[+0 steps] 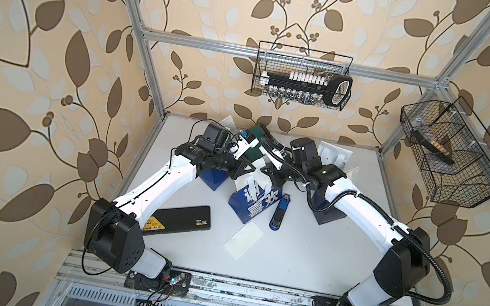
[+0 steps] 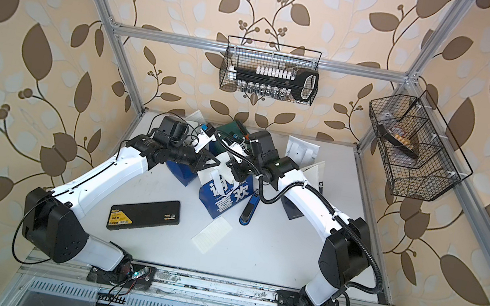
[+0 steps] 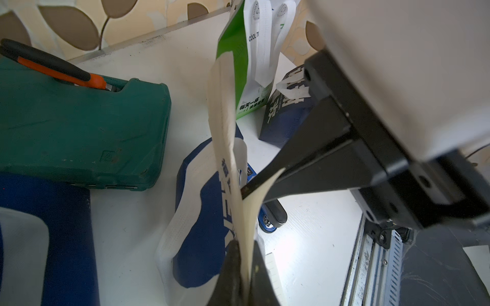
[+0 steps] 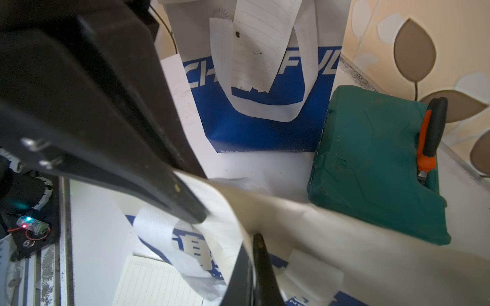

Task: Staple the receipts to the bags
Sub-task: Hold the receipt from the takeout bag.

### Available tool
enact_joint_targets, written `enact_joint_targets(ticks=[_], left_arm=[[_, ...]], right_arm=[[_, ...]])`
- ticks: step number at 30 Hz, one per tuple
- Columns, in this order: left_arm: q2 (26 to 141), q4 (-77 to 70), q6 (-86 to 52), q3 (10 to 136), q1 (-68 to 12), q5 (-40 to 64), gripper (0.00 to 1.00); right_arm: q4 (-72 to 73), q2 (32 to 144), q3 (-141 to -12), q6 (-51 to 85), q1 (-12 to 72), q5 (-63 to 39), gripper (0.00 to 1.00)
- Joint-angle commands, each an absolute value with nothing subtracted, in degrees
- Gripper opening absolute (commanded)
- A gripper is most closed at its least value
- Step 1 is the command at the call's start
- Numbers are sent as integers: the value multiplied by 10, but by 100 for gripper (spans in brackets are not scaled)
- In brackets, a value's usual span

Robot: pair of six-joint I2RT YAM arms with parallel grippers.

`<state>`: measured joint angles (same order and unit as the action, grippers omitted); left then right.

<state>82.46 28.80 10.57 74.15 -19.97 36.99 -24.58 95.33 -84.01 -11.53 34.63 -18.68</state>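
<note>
Receipt (image 3: 225,127): long white slip, held in the air over the middle navy bag (image 1: 250,205) at table centre, pinched by left claw (image 3: 245,249) and, further along, by right claw (image 4: 252,249), both clamped tight on the rim. Just right of that bag, blue stapler (image 1: 280,212) lying flat; on the near side, its receipt (image 1: 243,241) flat on table (image 1: 304,254). Far edge, green case (image 3: 79,127); near left, black box (image 1: 182,219); far right, green-and-white bag (image 3: 236,34).

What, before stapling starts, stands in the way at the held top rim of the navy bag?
Nothing foreign shows. The left gripper and right gripper pinch the top rim of the navy bag; only the bag's own white handles stick up under it.
</note>
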Motion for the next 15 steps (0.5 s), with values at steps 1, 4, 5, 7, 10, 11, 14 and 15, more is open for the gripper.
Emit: enact_joint_targets(ticks=[1, 4, 5, 7, 10, 11, 14, 15], left_arm=[[822, 297, 117, 767, -206, 381, 8], [822, 296, 116, 769, -206, 379, 8], [822, 296, 116, 770, -206, 377, 8], [822, 297, 117, 770, -206, 376, 8], [822, 297, 116, 770, -206, 375, 8], [822, 298, 116, 770, -206, 374, 8], [820, 297, 116, 770, -206, 373, 8], [820, 296, 116, 769, -206, 371, 8]], right_arm=[[-240, 953, -832, -90, 336, -196, 0], [-243, 956, -827, -74, 333, -215, 0], [-243, 956, -824, -70, 333, -220, 0], [-243, 956, -819, -63, 333, -223, 0], [-249, 956, -814, -58, 333, -226, 0], [-248, 953, -811, -57, 331, -229, 1], [-241, 947, -798, -49, 328, -229, 9], [-240, 946, -795, -46, 327, -231, 9]])
